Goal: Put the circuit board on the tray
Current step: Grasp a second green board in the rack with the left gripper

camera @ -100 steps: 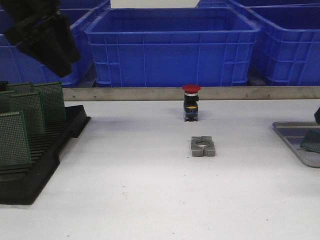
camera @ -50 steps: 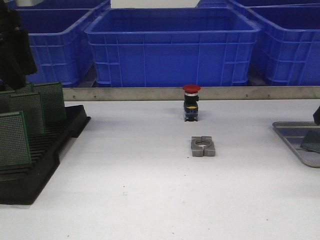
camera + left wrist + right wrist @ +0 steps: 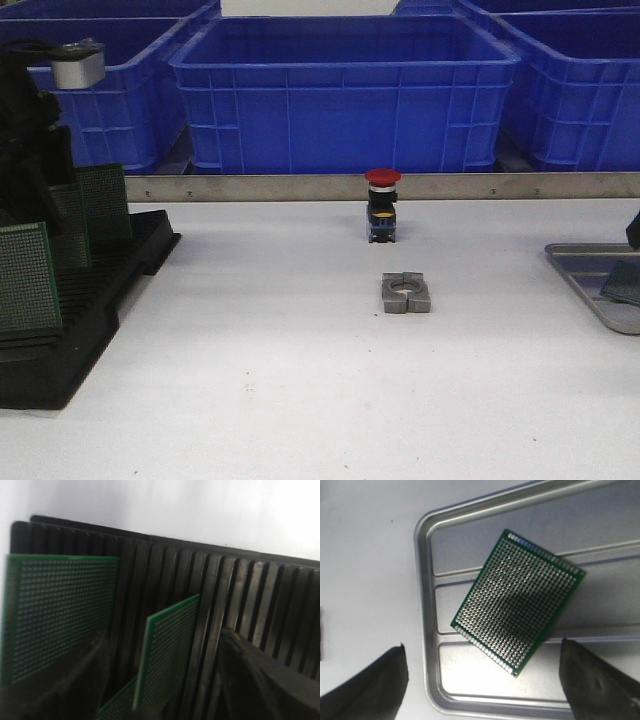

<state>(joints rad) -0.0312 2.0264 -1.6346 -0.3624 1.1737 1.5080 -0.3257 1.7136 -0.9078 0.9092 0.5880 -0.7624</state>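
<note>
Several green circuit boards stand upright in a black slotted rack (image 3: 95,300) at the left. My left arm (image 3: 35,140) is low over the rack. In the left wrist view my left gripper (image 3: 162,639) is open, its fingers (image 3: 260,680) on either side of one standing board (image 3: 172,650) without gripping it; a larger board (image 3: 55,615) stands beside it. The silver tray (image 3: 585,270) lies at the right edge with one board (image 3: 624,283) flat in it. My right gripper (image 3: 482,652) is open and empty above the tray (image 3: 427,630) and that board (image 3: 517,600).
A red-capped push button (image 3: 382,205) stands at the middle back, and a grey split metal clamp block (image 3: 406,293) lies in front of it. Blue plastic bins (image 3: 345,90) line the back behind a metal rail.
My left arm has come down from the upper left to the rack and now stands among the boards. The right arm, the tray and its board have not moved.
</note>
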